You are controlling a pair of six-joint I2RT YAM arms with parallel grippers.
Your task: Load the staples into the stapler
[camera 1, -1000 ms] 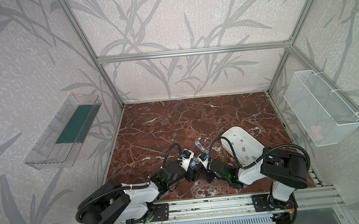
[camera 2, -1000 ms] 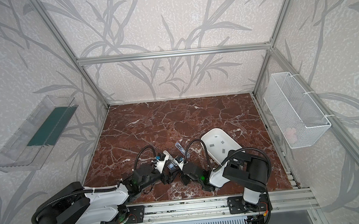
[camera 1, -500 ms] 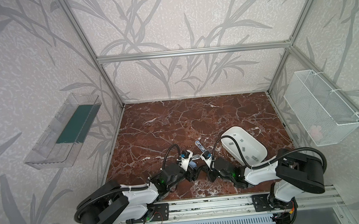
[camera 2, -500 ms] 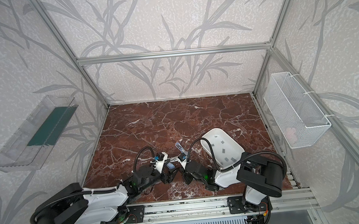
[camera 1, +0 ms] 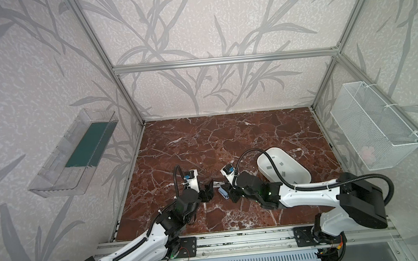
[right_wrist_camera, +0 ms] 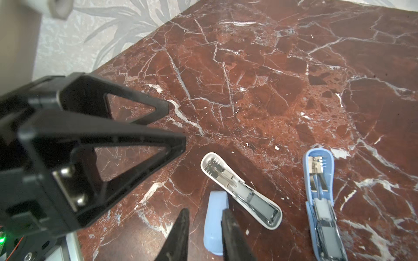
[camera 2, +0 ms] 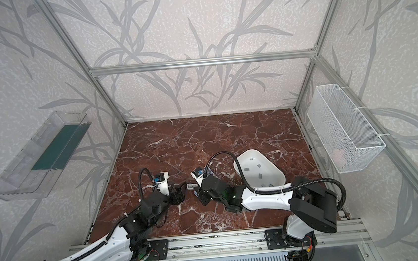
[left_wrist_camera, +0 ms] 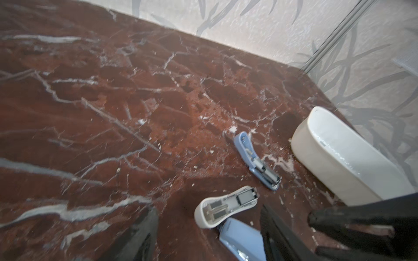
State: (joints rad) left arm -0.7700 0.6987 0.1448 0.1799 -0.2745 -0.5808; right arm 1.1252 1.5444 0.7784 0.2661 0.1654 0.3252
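Observation:
A stapler lies swung open on the marble between my two grippers: a white half (right_wrist_camera: 239, 192) (left_wrist_camera: 226, 208) with its metal channel facing up, and a pale blue half (right_wrist_camera: 214, 221) (left_wrist_camera: 242, 237). My left gripper (left_wrist_camera: 208, 209) (camera 1: 209, 190) is open, with its fingers raised to the left of this stapler and not touching it. My right gripper (right_wrist_camera: 204, 226) (camera 1: 227, 194) is slightly open just over the blue half, holding nothing. The staples (camera 1: 269, 167) (camera 2: 258, 166) are grey strips lying loose in a white tub (camera 1: 302, 177) (left_wrist_camera: 339, 158) to the right.
A second stapler (right_wrist_camera: 321, 203) (left_wrist_camera: 255, 160), blue and also lying open, sits between the first one and the tub. On the left wall is a clear bin (camera 1: 76, 158), and on the right wall a wire basket (camera 1: 373, 127).
The right arm has stretched out low, with its elbow swung to the right. Both grippers have shifted a little to the left. The right jaws have parted slightly and the left jaws have narrowed a bit.

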